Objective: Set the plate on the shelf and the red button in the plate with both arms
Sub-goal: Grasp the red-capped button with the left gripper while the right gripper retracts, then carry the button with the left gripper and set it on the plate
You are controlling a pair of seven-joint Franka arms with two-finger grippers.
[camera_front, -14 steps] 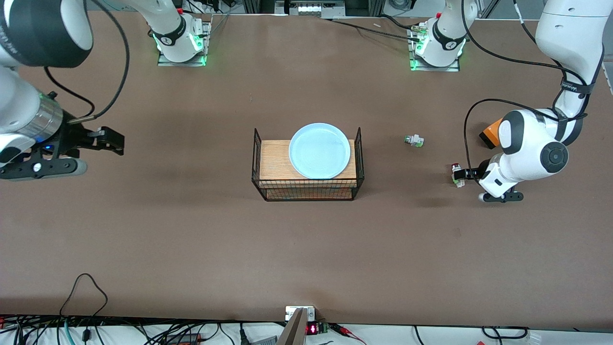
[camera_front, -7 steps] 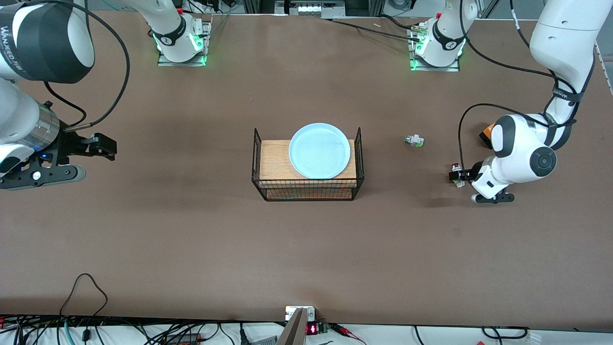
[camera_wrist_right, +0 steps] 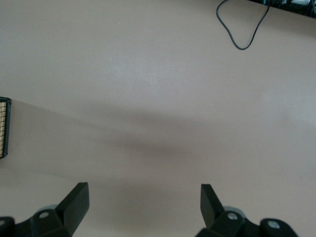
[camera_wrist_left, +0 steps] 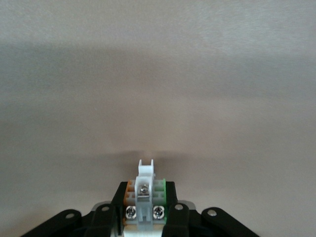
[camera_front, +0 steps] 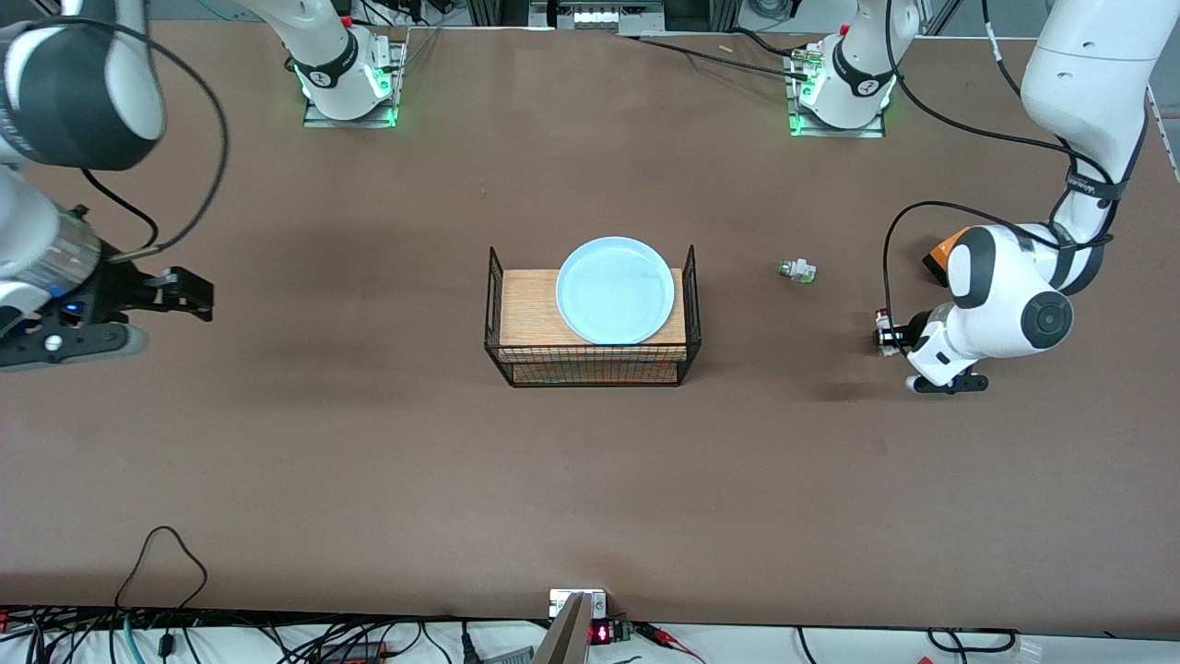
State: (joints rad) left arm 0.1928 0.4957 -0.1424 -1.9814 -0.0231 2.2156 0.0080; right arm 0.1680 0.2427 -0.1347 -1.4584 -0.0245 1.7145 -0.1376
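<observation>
Gripping red button in clenched left gripper over table, right gripper spread empty, plate on wire rack.

My left gripper is mostly hidden under my own wrist in the front view; only the red button and a black finger poke out. In the left wrist view the red button is cut off by the bottom edge, cap unseen. My right gripper shows fingertips only, probably nothing between them.
</observation>
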